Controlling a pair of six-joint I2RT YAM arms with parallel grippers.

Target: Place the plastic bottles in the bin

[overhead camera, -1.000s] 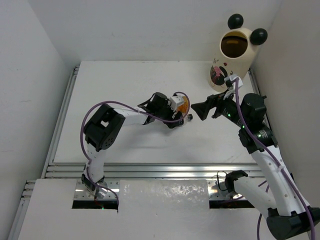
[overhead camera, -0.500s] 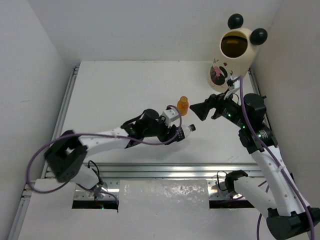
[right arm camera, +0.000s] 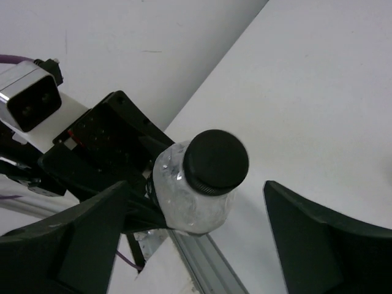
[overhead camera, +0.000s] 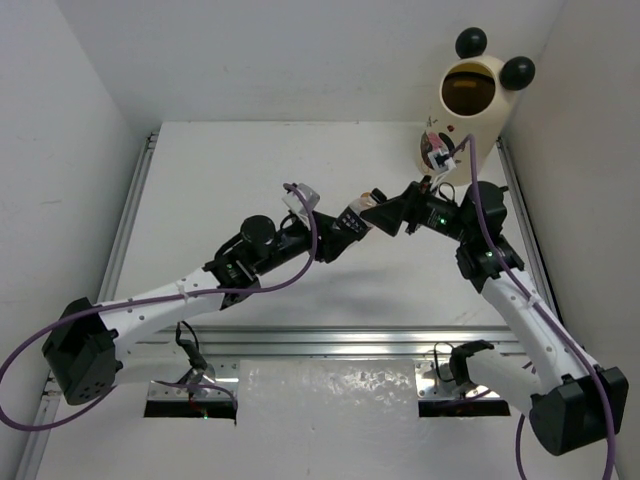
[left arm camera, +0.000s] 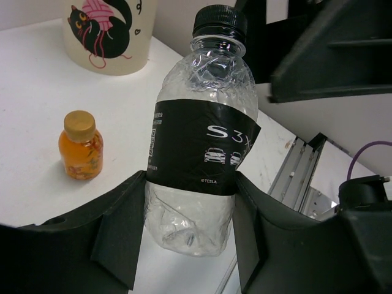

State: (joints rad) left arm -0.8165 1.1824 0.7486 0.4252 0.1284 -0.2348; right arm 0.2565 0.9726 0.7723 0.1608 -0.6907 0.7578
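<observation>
— We see thin, clear, crumpled plastic on the black-labelled bottle (left arm camera: pixel 211 73), and its label (left arm camera: pixel 190 150) is smooth and matt.
— We agree. Its cap (right arm camera: pixel 215 161) looks matt black, the bin (left arm camera: pixel 107 37) smooth cream, the table (left arm camera: pixel 37 104) matt white, the rail (left arm camera: pixel 297 174) bare metal.

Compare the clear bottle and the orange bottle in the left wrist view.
The clear bottle is clamped in the left gripper; the orange bottle stands upright and free on the table. The clear bottle is crumpled and see-through, with a black label and black cap; the orange bottle looks undented, orange-filled, with a yellow cap. Both are capped plastic bottles, and neither is in the bin yet.
</observation>
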